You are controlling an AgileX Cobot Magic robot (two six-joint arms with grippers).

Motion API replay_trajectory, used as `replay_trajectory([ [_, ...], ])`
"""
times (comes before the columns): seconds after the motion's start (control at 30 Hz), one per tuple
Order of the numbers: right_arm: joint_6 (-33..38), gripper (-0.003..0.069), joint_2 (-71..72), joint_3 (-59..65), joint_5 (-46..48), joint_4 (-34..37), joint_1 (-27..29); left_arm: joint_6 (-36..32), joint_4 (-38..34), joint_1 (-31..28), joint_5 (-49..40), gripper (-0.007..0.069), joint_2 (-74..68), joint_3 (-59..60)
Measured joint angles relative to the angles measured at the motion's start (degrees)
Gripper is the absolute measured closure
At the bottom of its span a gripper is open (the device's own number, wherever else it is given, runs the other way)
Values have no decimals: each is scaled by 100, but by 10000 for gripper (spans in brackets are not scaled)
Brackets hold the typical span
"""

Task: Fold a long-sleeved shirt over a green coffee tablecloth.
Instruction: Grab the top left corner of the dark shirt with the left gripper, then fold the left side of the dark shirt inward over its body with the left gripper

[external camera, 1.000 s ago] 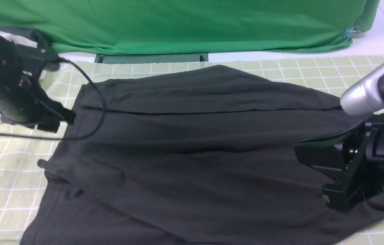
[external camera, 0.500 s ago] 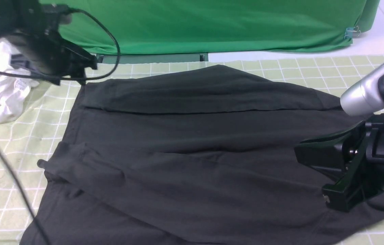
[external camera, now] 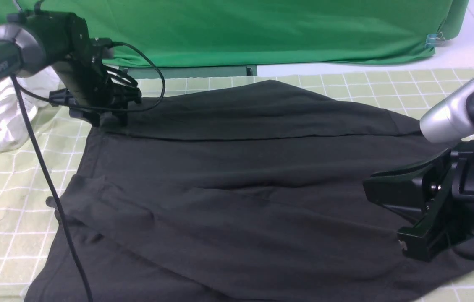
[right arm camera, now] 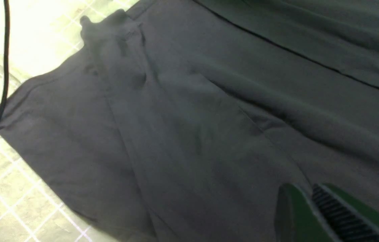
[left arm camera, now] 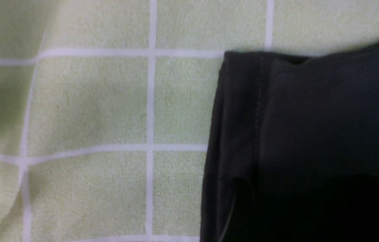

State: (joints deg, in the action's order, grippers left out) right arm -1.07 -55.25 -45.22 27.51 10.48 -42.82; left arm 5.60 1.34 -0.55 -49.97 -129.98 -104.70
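Long-sleeved shirt (external camera: 241,188) lies spread flat on the green coffee tablecloth (external camera: 6,201), which covers the bench; the grid cloth shows past its left, far and right edges.

Handling: judged light, soft and limp. A lifted edge is expected to sag and drag the layers beneath. Take hold at corners or hemmed edges and pinch all layers together, for example the far left corner with its stitched hem (left arm camera: 327,111).

Left pincer (external camera: 111,117) stands at that corner; its jaws are partly open. Right pincer (right arm camera: 305,201) sits high over the near right part, jaws pressed nearly together on nothing.

Appearance: black, matte, no print visible, 1 long fold line along the far edge, shallow wrinkles across the middle
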Motion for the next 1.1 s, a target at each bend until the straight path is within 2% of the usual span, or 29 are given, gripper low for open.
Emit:
replay_trajectory([
  [0.13, 0, 578, 0, 0, 0, 0, 0, 0, -16, 0, -14, 217, -51, -20],
  [0.23, 0, 575, 0, 0, 0, 0, 0, 0, -55, 0, -14, 278, -51, -20],
  [0.33, 0, 573, 0, 0, 0, 0, 0, -21, -79, 0, -68, 483, -51, -39],
  [0.43, 0, 572, 0, 0, 0, 0, 0, -33, -52, 0, -355, 585, -57, -180],
  [0.73, 4, 565, 0, 0, 0, 0, 0, -304, 70, 0, -1719, 596, -67, -1186],
  [0.97, -145, 557, 0, 0, 12, -279, 0, -476, -373, 0, -1955, 596, 234, -1382],
  [1.1, -448, 559, 0, 0, 24, -529, 215, -518, -644, 0, -1920, 596, 996, -888],
])
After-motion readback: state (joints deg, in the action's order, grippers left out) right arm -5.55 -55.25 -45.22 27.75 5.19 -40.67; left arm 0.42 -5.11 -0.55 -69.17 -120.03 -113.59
